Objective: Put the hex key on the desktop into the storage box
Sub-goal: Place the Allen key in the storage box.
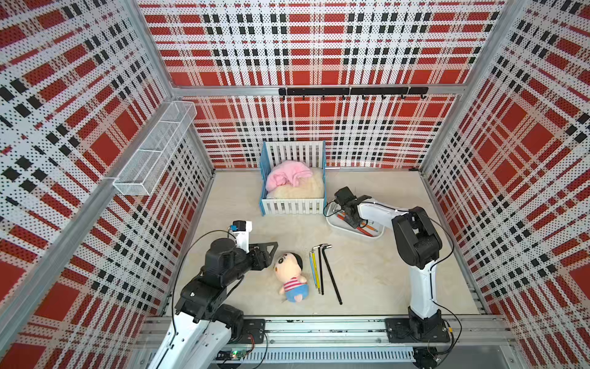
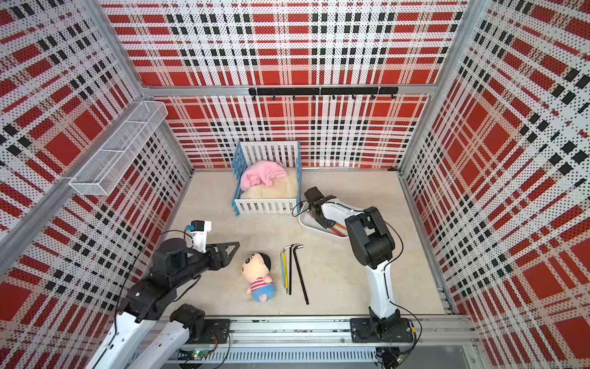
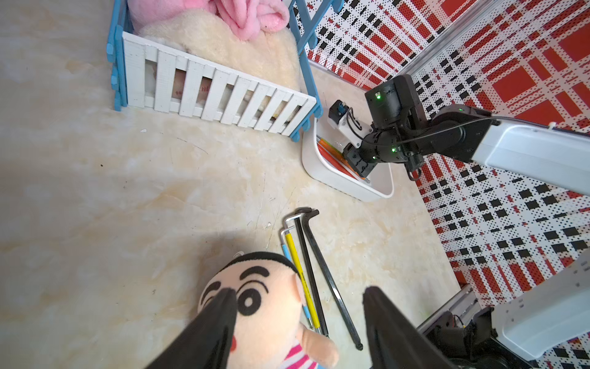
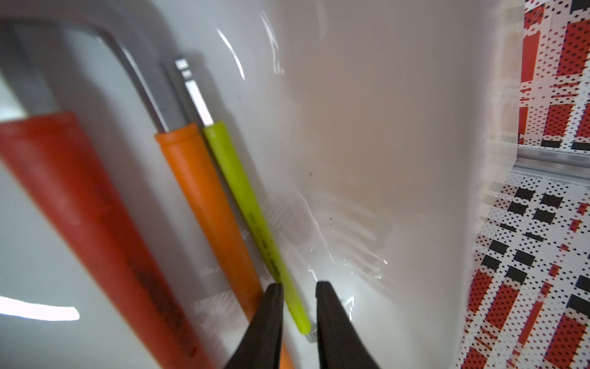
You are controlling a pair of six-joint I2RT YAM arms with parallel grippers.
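Observation:
Several hex keys (image 1: 332, 274) (image 2: 300, 274) (image 3: 319, 265) lie side by side on the desktop (image 1: 383, 271): blue, yellow and two black. The white storage box (image 1: 335, 223) (image 2: 308, 223) (image 3: 344, 185) sits right of the crib. My right gripper (image 1: 356, 223) (image 4: 298, 290) reaches down into it, jaws slightly open around the end of a lime-green hex key (image 4: 249, 211). That key lies on the box floor beside an orange key (image 4: 204, 191) and a red key (image 4: 79, 207). My left gripper (image 1: 268, 247) (image 3: 297, 294) hovers open and empty near the doll's head.
A plush doll (image 1: 290, 271) lies just left of the hex keys. A blue-and-white crib (image 1: 293, 204) with a pink blanket stands at the back. A wire-mesh basket (image 1: 156, 150) hangs on the left wall, and a black hook rail (image 1: 351, 91) on the back wall.

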